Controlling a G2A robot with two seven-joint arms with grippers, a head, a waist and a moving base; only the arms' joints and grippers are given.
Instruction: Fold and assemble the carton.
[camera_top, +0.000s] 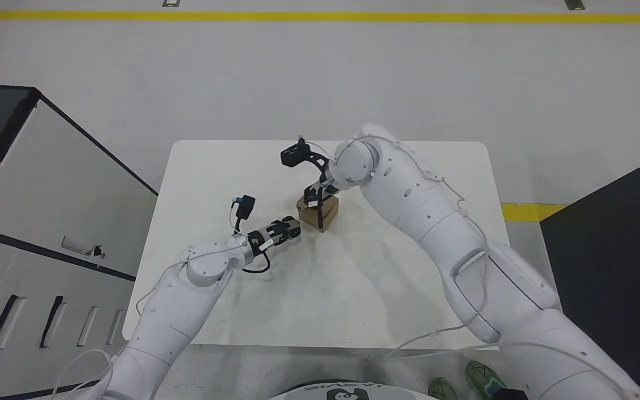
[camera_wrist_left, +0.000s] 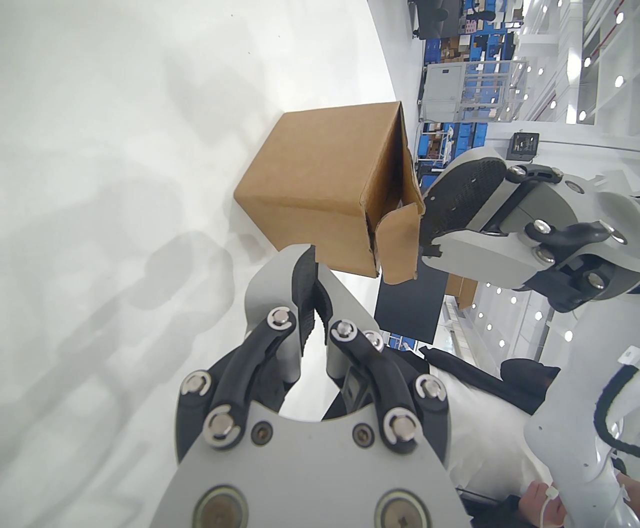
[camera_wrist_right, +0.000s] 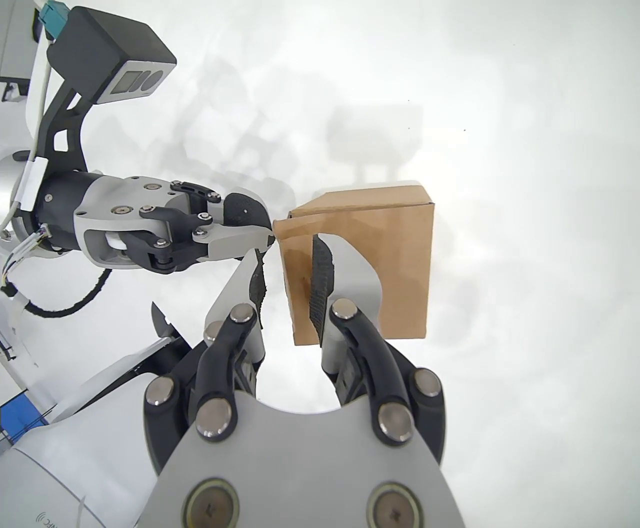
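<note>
There is one carton (camera_top: 318, 211) and one table (camera_top: 400, 300). One left gripper (camera_wrist_left: 311, 270) and one right gripper (camera_wrist_right: 287, 257) make two in all. Each has two fingers (camera_wrist_right: 350, 280), four altogether.

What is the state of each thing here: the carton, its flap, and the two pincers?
carton: set up as a box on the table, one end not closed.
flap: loose, sticking out at the open end.
left pincer: shut, tips beside the carton.
right pincer: open, astride the carton's edge.
</note>
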